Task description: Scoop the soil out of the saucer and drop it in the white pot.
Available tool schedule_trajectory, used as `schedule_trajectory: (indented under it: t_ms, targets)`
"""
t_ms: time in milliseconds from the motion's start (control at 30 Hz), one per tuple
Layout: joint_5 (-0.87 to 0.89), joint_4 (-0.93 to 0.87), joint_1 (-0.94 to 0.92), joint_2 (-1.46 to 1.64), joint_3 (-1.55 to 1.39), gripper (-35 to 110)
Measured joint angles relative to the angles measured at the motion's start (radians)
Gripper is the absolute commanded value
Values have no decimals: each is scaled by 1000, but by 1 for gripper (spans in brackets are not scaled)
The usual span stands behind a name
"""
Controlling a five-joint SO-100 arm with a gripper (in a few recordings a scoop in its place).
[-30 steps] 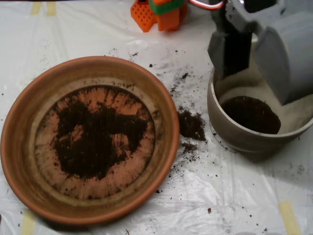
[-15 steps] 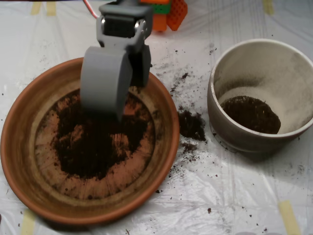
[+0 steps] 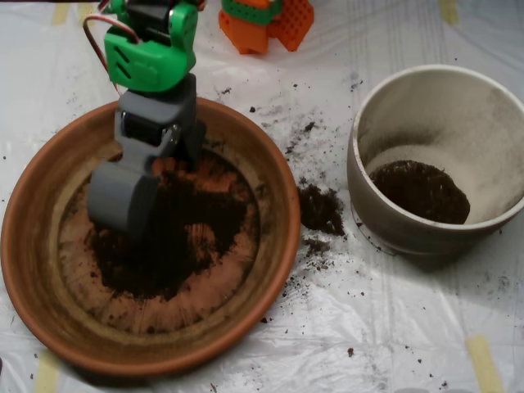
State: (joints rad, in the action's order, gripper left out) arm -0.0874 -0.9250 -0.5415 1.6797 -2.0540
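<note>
The terracotta saucer [image 3: 274, 176] fills the left half of the picture. A patch of dark soil [image 3: 192, 241] lies spread over its bottom. My grey scoop [image 3: 121, 201] is down inside the saucer, with its lower end pressed into the left part of the soil patch. The arm's green segment [image 3: 151, 49] reaches over the saucer's far rim. At the right stands the white pot [image 3: 385, 217], apart from the scoop, with a dark mound of soil [image 3: 419, 190] at its bottom.
A clump of spilled soil [image 3: 319, 209] lies on the white plastic sheet [image 3: 393, 327] between saucer and pot, with crumbs scattered around it. The orange arm base [image 3: 266, 20] stands at the top edge. Yellow tape strips [image 3: 483, 360] hold the sheet.
The scoop swung from above the white pot leftwards to the saucer, then came down and further left into the soil.
</note>
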Motion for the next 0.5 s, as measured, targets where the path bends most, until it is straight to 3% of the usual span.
schedule_trajectory:
  t_ms: [500]
  targets:
    - [-64, -161, 31, -416, 408, 53]
